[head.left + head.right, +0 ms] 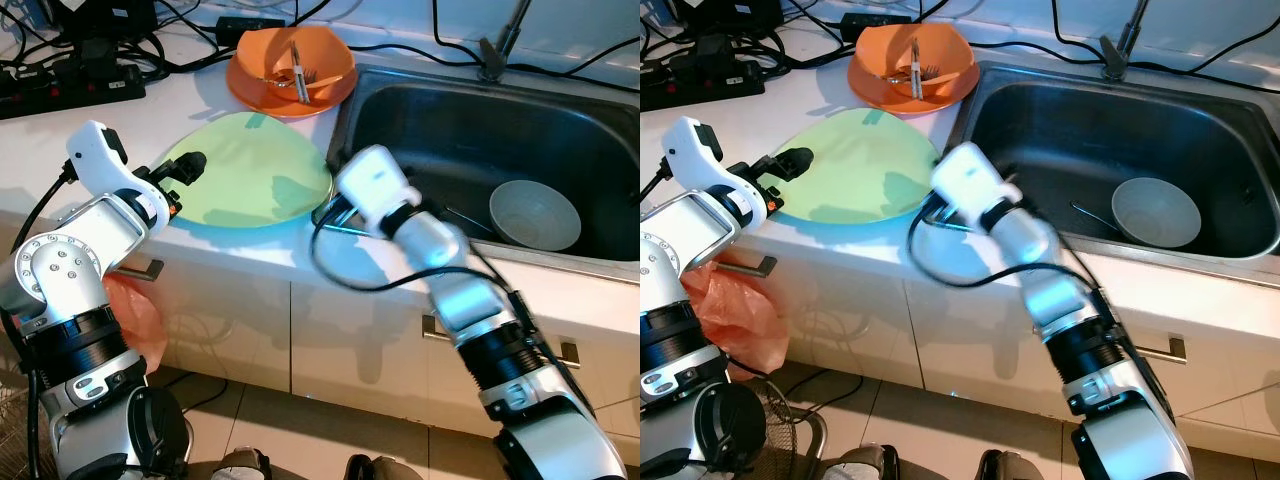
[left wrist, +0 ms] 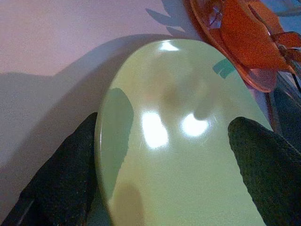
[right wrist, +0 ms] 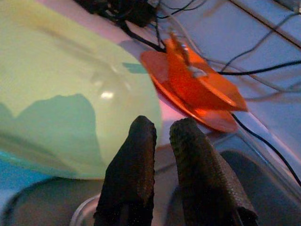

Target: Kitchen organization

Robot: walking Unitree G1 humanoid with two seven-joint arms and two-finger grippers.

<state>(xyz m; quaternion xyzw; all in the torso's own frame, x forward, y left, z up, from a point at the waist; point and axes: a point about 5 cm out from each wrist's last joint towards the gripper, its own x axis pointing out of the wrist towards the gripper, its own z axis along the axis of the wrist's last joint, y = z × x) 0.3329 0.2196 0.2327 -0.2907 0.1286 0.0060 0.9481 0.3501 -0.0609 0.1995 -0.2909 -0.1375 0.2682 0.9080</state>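
Note:
A large pale green plate (image 1: 250,170) lies flat on the white counter, just left of the sink. My left gripper (image 1: 185,168) is at the plate's left rim. It stands open, and in the left wrist view its two fingers (image 2: 70,160) straddle the plate (image 2: 178,141). My right gripper (image 3: 164,123) is low at the plate's right rim, by the sink's edge. Its fingers are shut side by side with nothing seen between them, and the plate (image 3: 56,94) lies just beside them.
Behind the green plate an orange plate (image 1: 250,88) carries an orange bowl (image 1: 325,55) with utensils (image 1: 298,70). A grey bowl (image 1: 535,215) sits in the steel sink (image 1: 420,110) below the faucet (image 1: 500,45). A power strip (image 1: 70,85) and cables cross the back. An orange bag (image 1: 135,315) hangs under the counter.

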